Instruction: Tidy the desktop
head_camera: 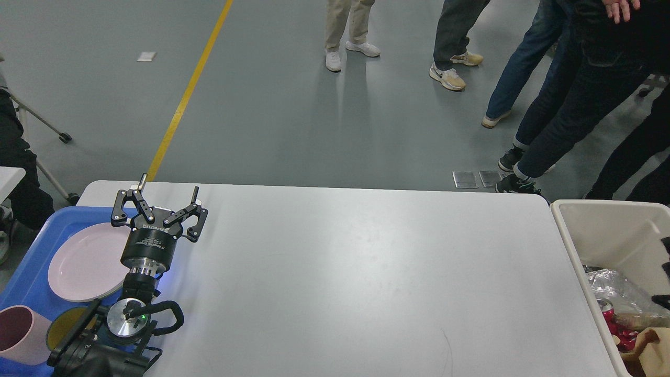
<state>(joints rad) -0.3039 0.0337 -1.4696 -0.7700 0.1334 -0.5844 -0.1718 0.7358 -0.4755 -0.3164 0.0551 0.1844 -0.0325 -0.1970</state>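
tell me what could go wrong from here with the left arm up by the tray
1. The open left gripper hangs over the blue tray's inner edge, near the pink plate; a low pull-back could knock the plate.
2. The pink cup and a yellow dish sit close beside the arm's thick links, which could bump them.
3. People's legs are close to the desktop's far right corner.
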